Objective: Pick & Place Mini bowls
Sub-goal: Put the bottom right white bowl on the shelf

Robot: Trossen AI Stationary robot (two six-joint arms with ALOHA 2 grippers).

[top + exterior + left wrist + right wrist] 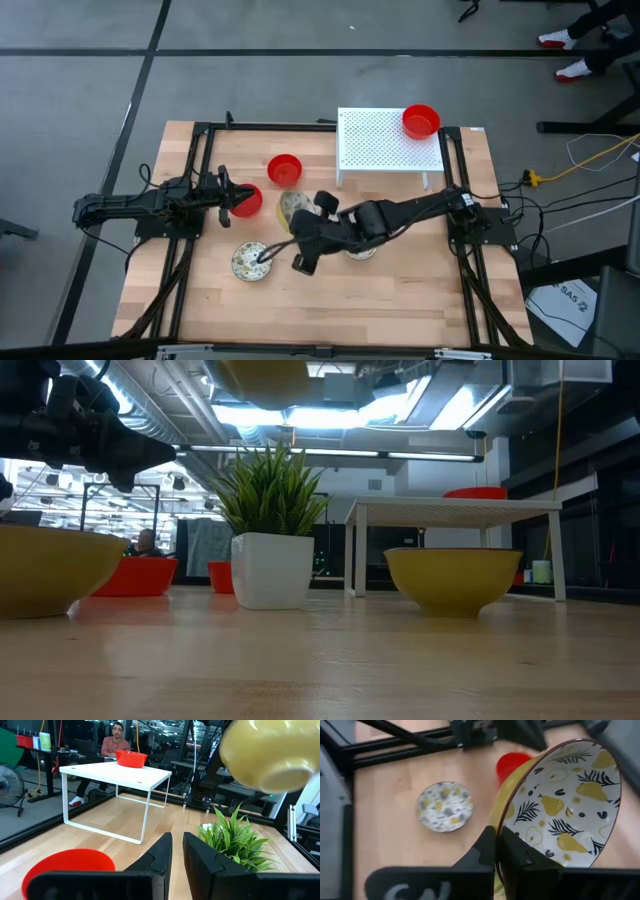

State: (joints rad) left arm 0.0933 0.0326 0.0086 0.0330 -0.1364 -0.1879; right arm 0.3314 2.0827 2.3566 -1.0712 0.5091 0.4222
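The right end effector (496, 851) is over the middle of the table (400, 290), fingers pinched together on the rim of a patterned bowl (560, 805). That bowl hangs in the air, tipped on its side, cream inside with yellow pears and dark leaves, yellowish outside. From the left wrist view it shows as a pale yellow bowl above the plant (232, 837).

The left end effector (228, 197) is at the table's left side, fingers empty above a red bowl (246, 201), with only a narrow slit between them.

A second patterned bowl (250, 261) sits flat on the table, near the front, left of centre. A third patterned bowl (362, 251) sits mostly hidden under the right arm. Another red bowl (285, 169) stands on the table just left of the white rack (385, 140). The third red bowl (421, 121) sits on top of the rack, at its right rear corner.

A person (116, 741) sits in the room beyond the rack.
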